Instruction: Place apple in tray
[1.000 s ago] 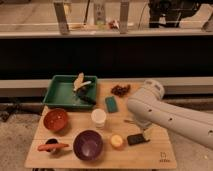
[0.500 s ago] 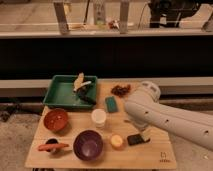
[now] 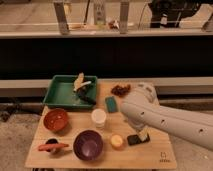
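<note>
toward 5 o'clock on the wooden bench [image 3: 150, 157], close to the front edge, the apple [image 3: 116, 141] sits on the bare wood, small, round and yellow-orange. it lies outside the tray [image 3: 59, 94], the dark green rectangular one at the bench's 11 o'clock corner, well apart from the fruit. inside the tray, on the side toward 3 o'clock, lie a pale yellowish item [image 3: 79, 81] and a dark item [image 3: 86, 95]; what they are cannot be told.

the white arm [image 3: 165, 117] reaches in from 3 o'clock and bends down toward the bench. its pincer [image 3: 138, 138] is well above the wood just at 3 o'clock of the apple, not around it. the pincer's fingers are spread and grip nothing.

a white cup [image 3: 98, 118] stands upright near the bench's centre, at 11 o'clock of the apple. a round purple bowl [image 3: 88, 145] sits at 9 o'clock of the apple, just beside it. an orange-red bowl [image 3: 55, 120] is at the bench's 9 o'clock side. a long orange carrot [image 3: 52, 146] lies toward 8 o'clock across something dark. a teal block [image 3: 111, 104] lies at 1 o'clock of the cup, and a brown cluster [image 3: 120, 90] sits at the back edge toward 1 o'clock.
</note>
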